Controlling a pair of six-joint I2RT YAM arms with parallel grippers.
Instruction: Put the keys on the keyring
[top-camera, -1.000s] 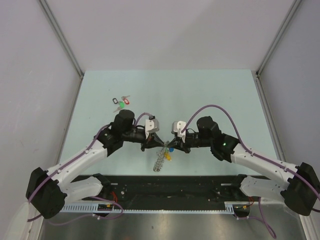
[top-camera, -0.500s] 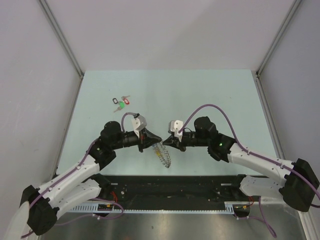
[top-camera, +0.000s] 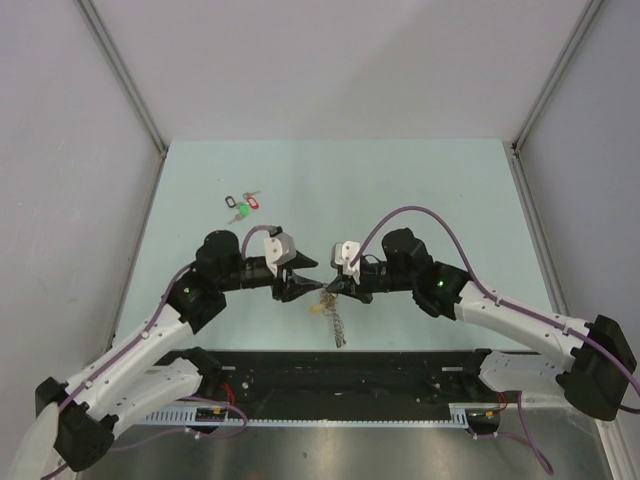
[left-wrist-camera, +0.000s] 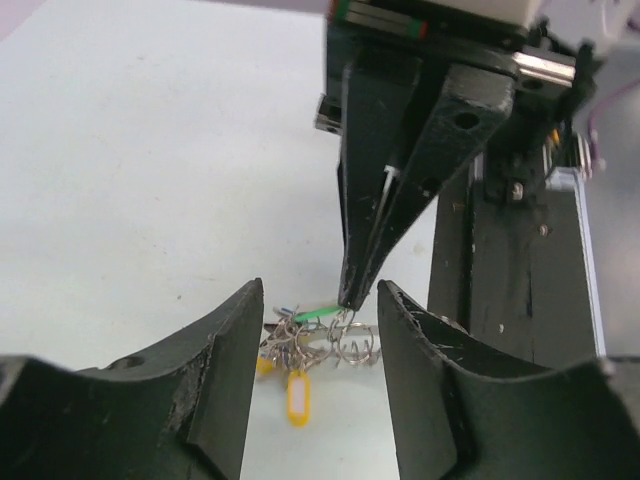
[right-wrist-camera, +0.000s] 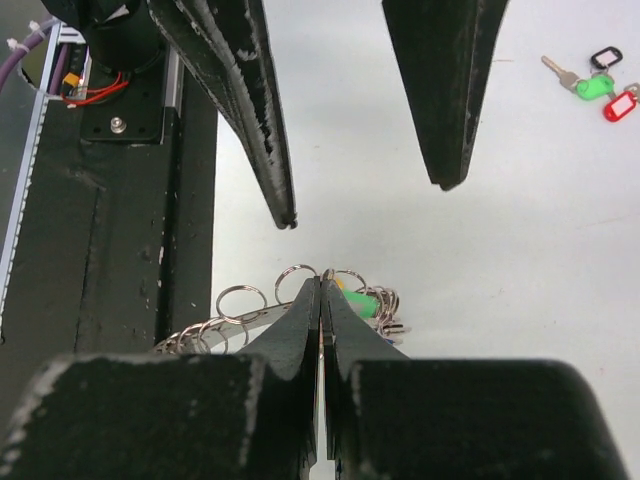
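Observation:
My right gripper (top-camera: 326, 291) is shut on the keyring (top-camera: 336, 322), a grey coil of wire loops that hangs from its tips above the table's near middle. In the right wrist view the pinched fingertips (right-wrist-camera: 321, 282) hold one loop of the keyring (right-wrist-camera: 240, 300). A green-tagged key (left-wrist-camera: 318, 313) and a blue tag (left-wrist-camera: 286, 310) cluster against the keyring (left-wrist-camera: 355, 343), with a yellow tag (left-wrist-camera: 297, 397) dangling below. I cannot tell whether the keys are threaded on the coil. My left gripper (left-wrist-camera: 320, 295) stands open on either side of the cluster, touching nothing.
A bunch of three keys tagged black, red and green (top-camera: 243, 205) lies on the pale green table (top-camera: 420, 190) at the back left. The black base rail (top-camera: 350, 375) runs along the near edge, right under the hanging coil.
My left gripper has opened and let go of the keyring, backing slightly left. The coil now hangs from the right gripper alone, which stayed shut and shifted a little left.

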